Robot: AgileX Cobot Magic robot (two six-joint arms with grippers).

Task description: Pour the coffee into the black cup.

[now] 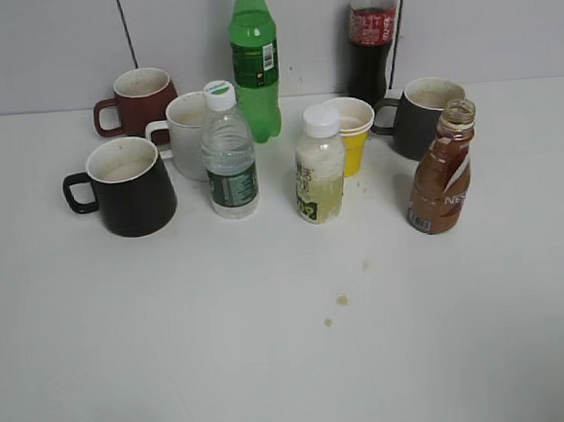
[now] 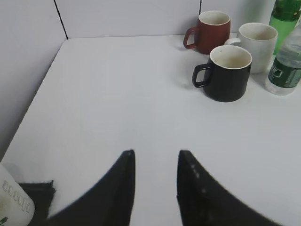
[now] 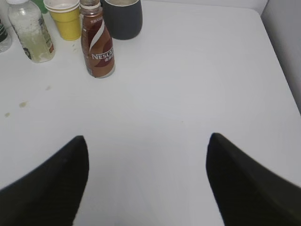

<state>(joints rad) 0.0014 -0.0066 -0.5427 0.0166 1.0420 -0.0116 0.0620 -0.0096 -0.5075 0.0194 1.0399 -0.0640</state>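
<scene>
Both arms hang back over bare table, nothing held. The right end effector [image 3: 146, 155] has its jaws spread wide; the left end effector [image 2: 156, 162] has its jaws only a little apart. The coffee bottle [image 3: 97, 44] stands upright, capless, ahead and to the left of the right end effector, with a yellow paper cup [image 3: 66, 19] and a dark grey mug [image 3: 122, 16] just behind it. The black cup [image 2: 228, 73] sits ahead and to the right of the left end effector, handle toward it, a white mug [image 2: 256, 40] and a dark red mug [image 2: 209, 30] close behind.

Likely risks:
- A grasp arriving too deep could knock the yellow cup or grey mug.
- An open neck means any tilt during the carry spills coffee.
- Cup and bottle stand well apart, so the carry is long.
- The neighbouring mugs invite pouring into the wrong one.
</scene>
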